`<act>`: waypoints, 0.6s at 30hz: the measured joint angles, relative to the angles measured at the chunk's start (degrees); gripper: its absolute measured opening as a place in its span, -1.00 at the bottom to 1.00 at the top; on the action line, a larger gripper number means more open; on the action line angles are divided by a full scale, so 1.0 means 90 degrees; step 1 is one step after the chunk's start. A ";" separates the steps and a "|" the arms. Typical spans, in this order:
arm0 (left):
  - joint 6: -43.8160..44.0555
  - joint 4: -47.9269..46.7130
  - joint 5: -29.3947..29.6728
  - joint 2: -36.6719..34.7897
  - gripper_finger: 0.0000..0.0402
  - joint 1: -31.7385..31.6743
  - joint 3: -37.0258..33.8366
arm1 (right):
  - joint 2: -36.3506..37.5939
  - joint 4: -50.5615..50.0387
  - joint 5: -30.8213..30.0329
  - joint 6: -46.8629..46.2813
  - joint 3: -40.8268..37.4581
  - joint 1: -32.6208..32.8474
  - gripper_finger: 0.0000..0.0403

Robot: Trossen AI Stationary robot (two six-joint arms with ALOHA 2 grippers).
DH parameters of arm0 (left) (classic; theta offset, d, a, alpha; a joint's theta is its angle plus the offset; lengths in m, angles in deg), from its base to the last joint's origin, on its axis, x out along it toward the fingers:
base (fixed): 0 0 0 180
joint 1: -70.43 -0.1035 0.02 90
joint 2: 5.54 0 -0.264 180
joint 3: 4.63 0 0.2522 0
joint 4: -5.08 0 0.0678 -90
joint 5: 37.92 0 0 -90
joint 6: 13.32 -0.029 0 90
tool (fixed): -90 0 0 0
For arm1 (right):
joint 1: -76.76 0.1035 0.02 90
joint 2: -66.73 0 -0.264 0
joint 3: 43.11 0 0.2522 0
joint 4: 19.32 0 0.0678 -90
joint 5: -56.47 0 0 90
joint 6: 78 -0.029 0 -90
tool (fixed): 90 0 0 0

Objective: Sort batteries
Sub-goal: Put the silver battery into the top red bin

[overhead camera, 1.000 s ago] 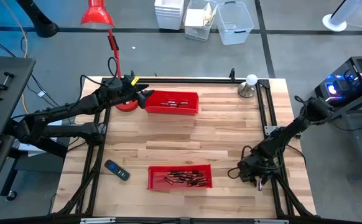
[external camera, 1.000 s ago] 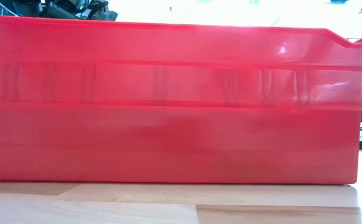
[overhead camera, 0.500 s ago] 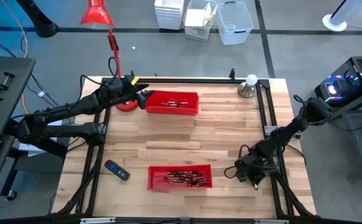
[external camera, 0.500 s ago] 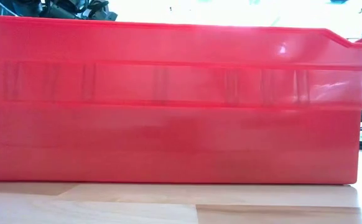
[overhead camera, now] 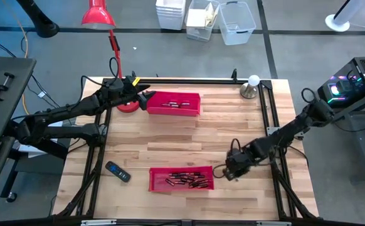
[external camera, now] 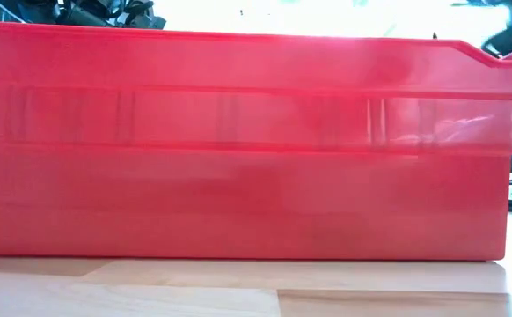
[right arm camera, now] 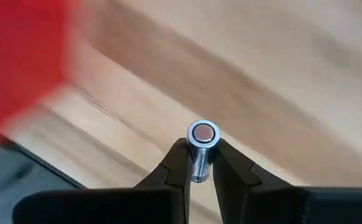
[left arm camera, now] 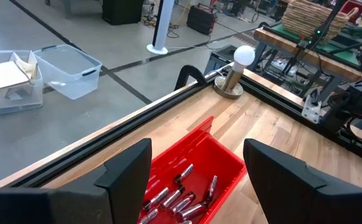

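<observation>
Two red trays hold several small batteries: one at the table's far side, one near the front edge. In the low view the near tray's red wall fills the picture. My right gripper hovers just right of the near tray's right end, shut on a silvery battery. At the far tray's left end my left gripper stands open above the tray, nothing between its fingers. My right gripper pinches the silvery battery by its round side between its two fingertips. The fingers slant steeply down from above. The battery lies across them, one flat end facing the wrist camera, clear of the table.
A black handset lies left of the near tray. A red lamp's base stands by the far tray's left end. A white-bulbed metal stand is at the far right corner. Bare wood lies between the trays.
My right gripper has moved from the table's near right corner toward the left edge, up to the near tray's right end, turning as it went and rising a little. My left arm has kept still.
</observation>
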 joint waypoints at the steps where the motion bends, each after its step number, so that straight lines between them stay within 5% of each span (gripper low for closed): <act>1: -0.0001 -0.0002 0.0001 0.0000 0.23 0.0000 0.0000 | 0.0001 -0.0143 -0.0216 0.0272 0.0211 -0.0125 -0.82; 10: 0.0001 0.0000 0.0001 -0.0002 0.23 0.0000 0.0000 | 0.0017 -0.1310 -0.2530 0.3427 0.1816 -0.1834 -0.82; 18: 0.0003 0.0000 0.0001 -0.0001 0.23 -0.0001 0.0000 | 0.0022 0.0238 -0.3339 0.5677 0.2305 -0.3466 -0.82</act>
